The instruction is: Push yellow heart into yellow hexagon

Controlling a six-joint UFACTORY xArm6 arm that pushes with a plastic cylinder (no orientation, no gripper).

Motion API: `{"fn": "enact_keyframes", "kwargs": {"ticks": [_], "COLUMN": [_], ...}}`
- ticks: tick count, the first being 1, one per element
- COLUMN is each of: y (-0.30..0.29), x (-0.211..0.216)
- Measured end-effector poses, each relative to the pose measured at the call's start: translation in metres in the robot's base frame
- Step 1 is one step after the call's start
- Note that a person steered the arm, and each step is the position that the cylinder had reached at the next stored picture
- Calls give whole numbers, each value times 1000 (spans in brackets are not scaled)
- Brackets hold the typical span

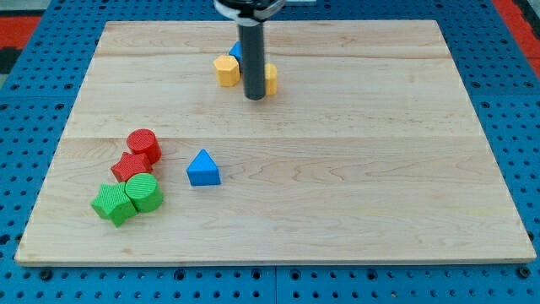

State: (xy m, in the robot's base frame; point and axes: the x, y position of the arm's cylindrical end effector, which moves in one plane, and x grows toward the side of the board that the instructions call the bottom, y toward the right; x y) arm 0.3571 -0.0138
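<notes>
A yellow hexagon point(226, 71) sits near the top middle of the wooden board point(354, 169). A yellow block point(271, 79), mostly hidden behind the rod, lies just to its right; its shape cannot be made out. My tip point(254, 97) rests on the board between the two, at their lower edge, touching or nearly touching the yellow block on its left side. A blue block point(236, 52) peeks out behind the rod, above the hexagon.
At the lower left lie a red cylinder point(144, 144), a red star point(130, 165), a green cylinder point(144, 192) and a green star point(112, 203). A blue triangle point(202, 168) sits right of them.
</notes>
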Motion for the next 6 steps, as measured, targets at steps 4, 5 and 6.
{"fn": "enact_keyframes", "kwargs": {"ticks": [4, 5, 6], "y": [36, -12, 54], "x": [-43, -38, -26]}}
